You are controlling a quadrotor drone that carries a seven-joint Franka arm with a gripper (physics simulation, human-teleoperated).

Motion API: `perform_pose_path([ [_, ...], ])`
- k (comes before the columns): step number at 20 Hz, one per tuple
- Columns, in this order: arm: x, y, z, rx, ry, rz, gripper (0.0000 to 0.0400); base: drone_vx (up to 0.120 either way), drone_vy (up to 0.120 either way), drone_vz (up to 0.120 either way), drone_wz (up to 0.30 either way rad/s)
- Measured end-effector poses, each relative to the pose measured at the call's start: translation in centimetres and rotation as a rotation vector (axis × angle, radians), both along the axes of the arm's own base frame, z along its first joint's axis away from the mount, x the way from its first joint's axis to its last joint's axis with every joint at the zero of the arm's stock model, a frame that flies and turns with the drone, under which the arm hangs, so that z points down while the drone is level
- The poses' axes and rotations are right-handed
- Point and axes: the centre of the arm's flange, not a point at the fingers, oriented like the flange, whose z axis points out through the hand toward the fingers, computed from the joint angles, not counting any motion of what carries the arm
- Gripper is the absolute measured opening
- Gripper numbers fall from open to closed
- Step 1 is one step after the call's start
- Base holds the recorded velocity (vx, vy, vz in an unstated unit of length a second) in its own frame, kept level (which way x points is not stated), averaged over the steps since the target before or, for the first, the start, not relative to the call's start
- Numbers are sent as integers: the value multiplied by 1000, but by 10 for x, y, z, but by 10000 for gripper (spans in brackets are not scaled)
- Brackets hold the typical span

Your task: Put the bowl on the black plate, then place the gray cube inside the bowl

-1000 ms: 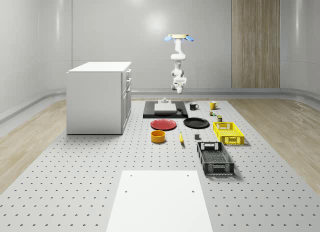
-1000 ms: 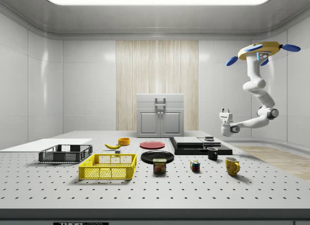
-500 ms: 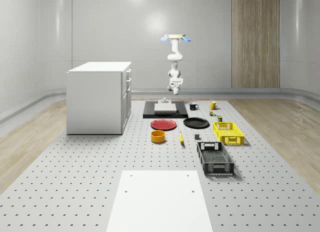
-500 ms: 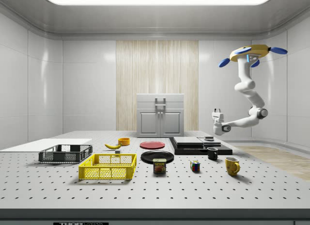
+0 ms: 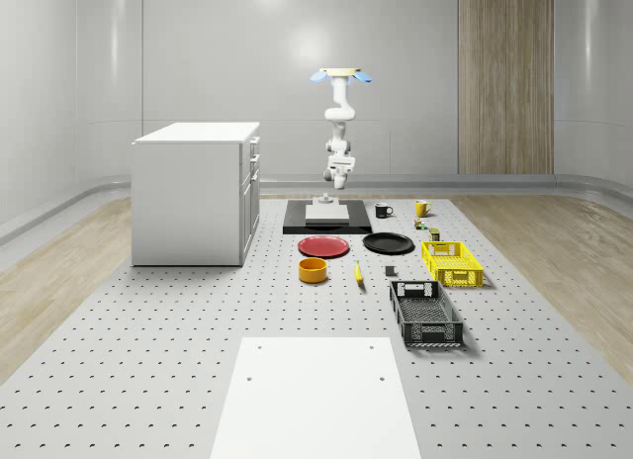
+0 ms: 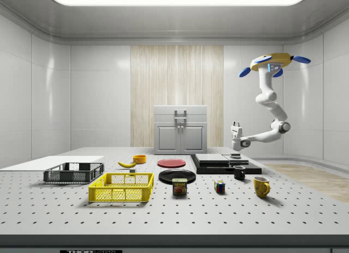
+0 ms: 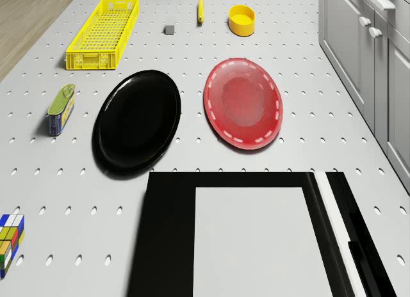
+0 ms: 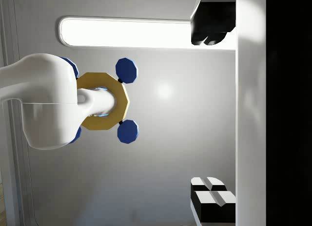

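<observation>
The yellow bowl [image 5: 313, 270] [image 7: 241, 20] stands upright on the table, beside the red plate. The black plate [image 5: 388, 243] [image 7: 136, 121] lies bare a short way to the whole-scene view's right of the red one. The small gray cube [image 5: 390, 272] [image 7: 170, 29] rests between the banana and the yellow basket. The drone [image 5: 336, 75] [image 6: 271, 62] hovers high over the table's far end. Its arm hangs down and bends back up, so my gripper [image 6: 236, 124] [image 8: 212, 109] points at the ceiling, above the black slab. Its fingers [image 8: 209, 21] are open and hold nothing.
A black slab [image 5: 293, 222] with a white block lies under the gripper. Nearby are a red plate [image 5: 323, 246], banana [image 5: 358, 272], yellow basket [image 5: 452, 262], black basket [image 5: 425, 313], two mugs [image 5: 382, 210], a can [image 7: 61, 109] and a puzzle cube [image 7: 9, 236]. A white cabinet [image 5: 196, 192] stands at the whole-scene view's left.
The drone and arm have shifted towards the whole-scene view's left and the side view's left, bringing the gripper over the black slab. Nothing on the table has moved.
</observation>
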Motion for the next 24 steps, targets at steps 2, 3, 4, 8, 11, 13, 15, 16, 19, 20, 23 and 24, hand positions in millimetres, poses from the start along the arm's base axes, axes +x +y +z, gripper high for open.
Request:
perform_pose_path([
  [2,0,4,0,-37,-1,-1,400,120,-120,0,0],
  [3,0,6,-1,-61,-2,-2,400,120,-120,0,0],
  [4,0,9,-1,-89,-3,-2,400,120,-120,0,0],
  [8,0,25,-6,-263,-6,-7,400,120,-120,0,0],
  [11,0,45,-16,-489,-7,-14,400,120,-120,0,0],
  [13,0,62,-30,-703,-8,-20,400,120,-80,0,0],
  [15,1,78,-52,-976,-8,-28,400,120,0,-100,0],
  [16,1,84,-66,-1133,-7,-33,400,120,0,-120,0],
  [19,3,88,-117,-1646,-5,-50,400,120,0,-120,0],
  [20,3,84,-133,-1816,-5,-56,400,120,0,-120,0],
  [23,5,60,-170,-2261,-2,-70,400,120,0,-120,0],
  [24,5,51,-178,-2380,-1,-73,400,120,0,-120,0],
])
